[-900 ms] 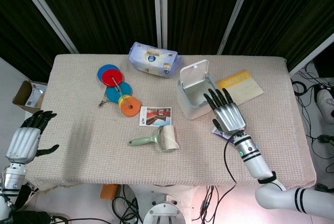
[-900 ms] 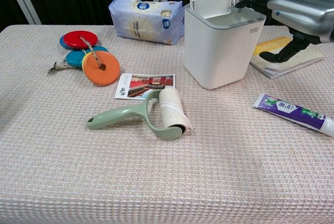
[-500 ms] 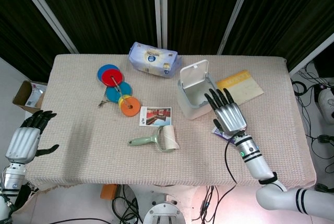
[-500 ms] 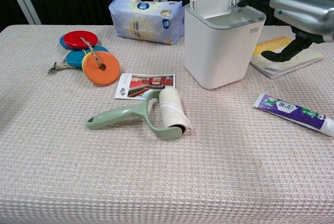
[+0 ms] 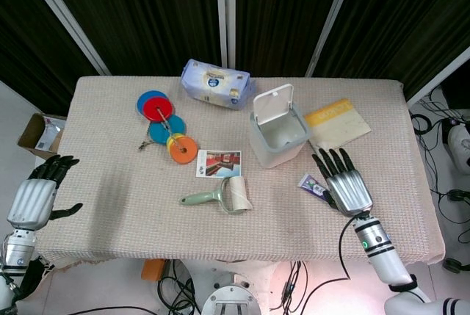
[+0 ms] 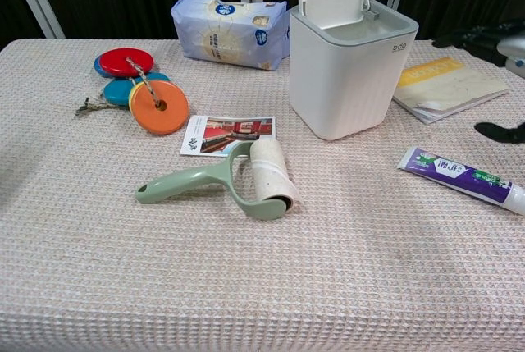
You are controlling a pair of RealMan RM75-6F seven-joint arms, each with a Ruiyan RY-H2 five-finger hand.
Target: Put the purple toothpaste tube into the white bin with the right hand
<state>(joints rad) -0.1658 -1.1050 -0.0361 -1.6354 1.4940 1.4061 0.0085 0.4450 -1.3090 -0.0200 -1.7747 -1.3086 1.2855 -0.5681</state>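
The purple toothpaste tube [image 6: 461, 177] lies flat on the cloth right of the white bin [image 6: 351, 73]; in the head view only its far left end [image 5: 309, 184] shows beside my right hand. The bin [image 5: 277, 133] stands with its lid flipped up. My right hand [image 5: 344, 186] hovers over the tube with fingers spread and nothing held; in the chest view only its dark fingertips [image 6: 480, 38] show at the right edge. My left hand [image 5: 35, 194] hangs open off the table's left side, away from everything.
A green lint roller [image 6: 234, 176] and a photo card [image 6: 228, 134] lie left of the bin. Coloured discs on a string [image 6: 141, 85] and a blue tissue pack [image 6: 229, 30] sit further back. A yellow booklet [image 6: 447, 88] lies right of the bin.
My right hand has pulled back from beside the bin toward the table's near right, now over the tube. The left hand and all objects are unmoved.
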